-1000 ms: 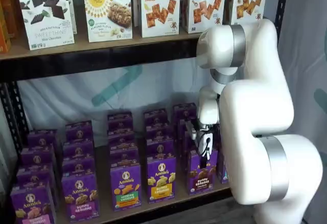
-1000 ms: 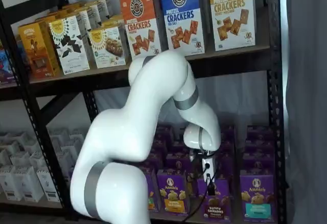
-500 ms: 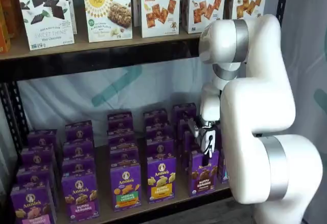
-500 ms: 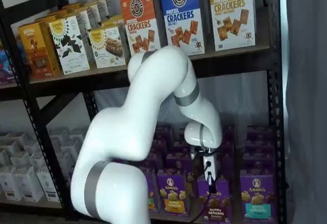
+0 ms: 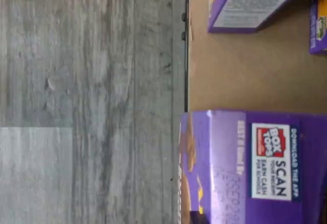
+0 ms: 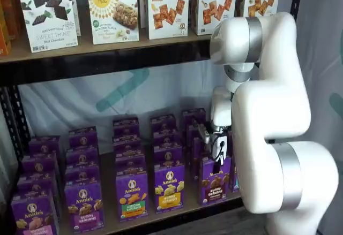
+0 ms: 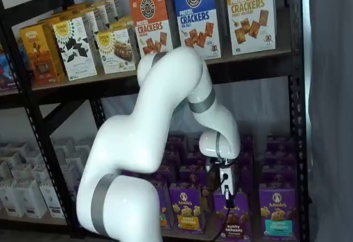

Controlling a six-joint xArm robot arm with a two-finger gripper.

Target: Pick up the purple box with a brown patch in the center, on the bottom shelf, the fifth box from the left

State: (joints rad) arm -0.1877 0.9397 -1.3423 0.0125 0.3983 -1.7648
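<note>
The purple box (image 6: 215,179) with dark brown cookies on its front stands at the front of the bottom shelf (image 6: 109,191), right of all but one of the other front cartons. It also shows in a shelf view (image 7: 234,220). My gripper (image 6: 219,159) hangs straight down onto its top, black fingers closed on it, and shows in both shelf views (image 7: 228,199). The white arm leaves the box's right edge in view. The wrist view shows the box's purple top with a Box Tops label (image 5: 255,168) over the brown shelf board (image 5: 235,76).
Rows of purple cartons fill the bottom shelf, with a yellow-cookie one (image 6: 169,186) just left of the box and a teal-banded one (image 7: 277,218) to its right. Cracker cartons (image 6: 168,7) stand on the shelf above. Grey floor (image 5: 92,101) lies beyond the shelf's edge.
My gripper and the purple box have shifted a little to the right and slightly up together. The arm's elbow has risen a bit.
</note>
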